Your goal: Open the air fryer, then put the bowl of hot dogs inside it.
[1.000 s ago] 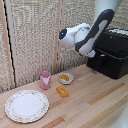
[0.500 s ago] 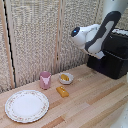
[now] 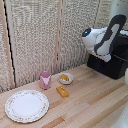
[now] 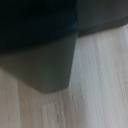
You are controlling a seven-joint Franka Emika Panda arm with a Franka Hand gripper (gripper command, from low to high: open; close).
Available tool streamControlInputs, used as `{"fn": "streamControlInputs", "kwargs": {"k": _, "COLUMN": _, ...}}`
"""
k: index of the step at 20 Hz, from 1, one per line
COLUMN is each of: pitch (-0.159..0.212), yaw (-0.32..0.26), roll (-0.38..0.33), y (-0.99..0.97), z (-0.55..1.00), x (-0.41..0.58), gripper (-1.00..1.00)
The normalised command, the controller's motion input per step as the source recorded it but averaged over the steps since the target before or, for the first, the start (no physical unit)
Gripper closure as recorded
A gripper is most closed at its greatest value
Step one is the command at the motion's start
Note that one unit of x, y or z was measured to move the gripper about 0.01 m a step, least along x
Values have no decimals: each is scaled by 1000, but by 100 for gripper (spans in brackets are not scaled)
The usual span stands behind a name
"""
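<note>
Approach stage: gripper [image 3: 106, 56] at the air fryer [image 3: 111, 62], right of frame, finger state impossible to tell.
Drawer looks unopened and its handle cannot be made out; the bowl [image 3: 65, 78] of hot dogs [image 3: 65, 77] waits untouched at centre, beside a pink cup [image 3: 45, 79].

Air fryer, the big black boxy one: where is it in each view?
Exterior view: the large black boxy air fryer sits at the exterior view's right edge on the light wooden table, partly hidden by the white robot arm.
Wrist view: a dark blurred body fills most of the frame, probably the fryer, seen close up.
Shared landmark: the wooden table.
</note>
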Motion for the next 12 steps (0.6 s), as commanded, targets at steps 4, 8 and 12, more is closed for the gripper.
{"fn": "streamControlInputs", "kwargs": {"k": 4, "pitch": 50, "yaw": 161, "roll": 0, "y": -110, "z": 27, "x": 380, "gripper": 100}}
{"fn": "streamControlInputs", "kwargs": {"k": 8, "pitch": 97, "yaw": 116, "roll": 1, "y": -92, "z": 274, "x": 183, "gripper": 100}}
{"fn": "streamControlInputs", "kwargs": {"k": 12, "pitch": 129, "yaw": 114, "roll": 9, "y": -244, "z": 344, "x": 102, "gripper": 100}}
